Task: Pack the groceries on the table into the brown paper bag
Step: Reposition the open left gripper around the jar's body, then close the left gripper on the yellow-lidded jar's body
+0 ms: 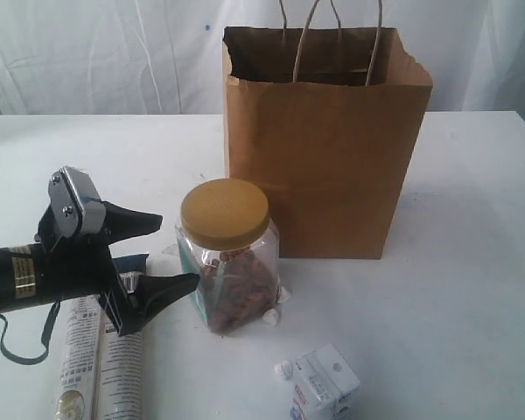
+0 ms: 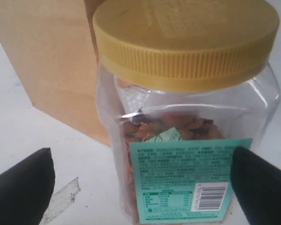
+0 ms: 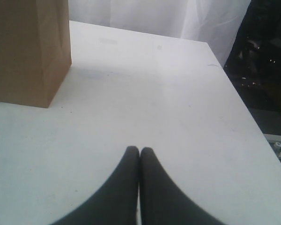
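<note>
1. Jaws of the left gripper [image 1: 175, 251] stand wide apart and hold nothing. Neither finger is alongside the jar [image 1: 227, 262] yet; whether either tip brushes it I cannot tell.
2. The right gripper [image 3: 139, 151] is clenched on nothing. It hangs over bare table [image 3: 178, 93] on the right of the bag [image 3: 28, 47], well apart from every grocery.
3. The jar lies ahead of the left gripper, right of the gap's centre, just beyond the fingertips. Its long axis is upright, and the fingers point at its body from the side, below the lid [image 1: 224, 213]. The left arm is plainly the nearer.
4. My judgement is that the next move needs a small shift right and a short push forward, then a squeeze on the body. The jar looks almost as wide as the gap, so there is little margin.
5. The jar has clear, squarish plastic walls with rounded corners and a broad, ribbed yellow lid. Brown nuts fill its lower part, and a teal label [image 2: 185, 183] with a barcode faces the gripper.
6. It stands on the table just in front of the bag's left front corner. Whether the two touch I cannot tell.
7. The bag stands upright behind it with its mouth open and its handles up.
8. The packet [image 1: 101, 359] lies flat under the left arm, and the carton [image 1: 325, 381] lies nearer the front, right of the jar. Neither is packed yet.
</note>
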Available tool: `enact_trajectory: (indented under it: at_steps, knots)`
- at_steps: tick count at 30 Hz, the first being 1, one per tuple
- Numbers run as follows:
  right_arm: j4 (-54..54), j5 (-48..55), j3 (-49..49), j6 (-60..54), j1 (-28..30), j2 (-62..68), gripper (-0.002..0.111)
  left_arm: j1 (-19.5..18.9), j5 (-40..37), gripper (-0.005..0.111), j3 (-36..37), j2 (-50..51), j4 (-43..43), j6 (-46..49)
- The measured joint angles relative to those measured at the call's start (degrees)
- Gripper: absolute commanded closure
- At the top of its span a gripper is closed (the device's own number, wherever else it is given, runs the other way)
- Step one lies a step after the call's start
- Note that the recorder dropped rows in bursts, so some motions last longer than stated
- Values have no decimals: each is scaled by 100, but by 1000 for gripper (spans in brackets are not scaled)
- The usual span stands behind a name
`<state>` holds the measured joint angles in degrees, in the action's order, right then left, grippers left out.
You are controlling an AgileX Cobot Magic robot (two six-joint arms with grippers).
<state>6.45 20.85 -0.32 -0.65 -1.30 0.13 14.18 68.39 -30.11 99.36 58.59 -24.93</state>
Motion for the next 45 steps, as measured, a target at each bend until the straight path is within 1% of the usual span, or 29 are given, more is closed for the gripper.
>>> enact_trajectory:
  at_steps: [3, 11, 18, 21, 23, 26, 28, 32, 38, 42, 45]
  knots:
    - [0, 0, 0, 0, 0, 0, 108, 0, 63, 2, -65, 84, 32, -15]
    - [0, 0, 0, 0, 0, 0, 108, 0, 88, 2, -185, 240, 623, -260]
    - [0, 0, 0, 0, 0, 0, 108, 13, 99, 2, -185, 240, 699, -299]
    - [0, 0, 0, 0, 0, 0, 108, 161, 99, 2, -185, 240, 505, -299]
    - [0, 0, 0, 0, 0, 0, 108, 347, 56, 2, -185, 240, 339, -190]
    - [0, 0, 0, 0, 0, 0, 108, 595, -145, 2, -185, 240, 74, -18]
    - [0, 0, 0, 0, 0, 0, 108, 671, -273, 2, -185, 240, -111, 22]
    - [0, 0, 0, 0, 0, 0, 108, 723, -487, 2, -185, 240, -575, 58]
    - [0, 0, 0, 0, 0, 0, 108, 723, -590, 2, -185, 240, -1186, 62]
    - [0, 0, 0, 0, 0, 0, 108, 723, -695, 2, -185, 240, -1280, 100]
    - [0, 0, 0, 0, 0, 0, 108, 723, -671, 2, -185, 240, -1246, 439]
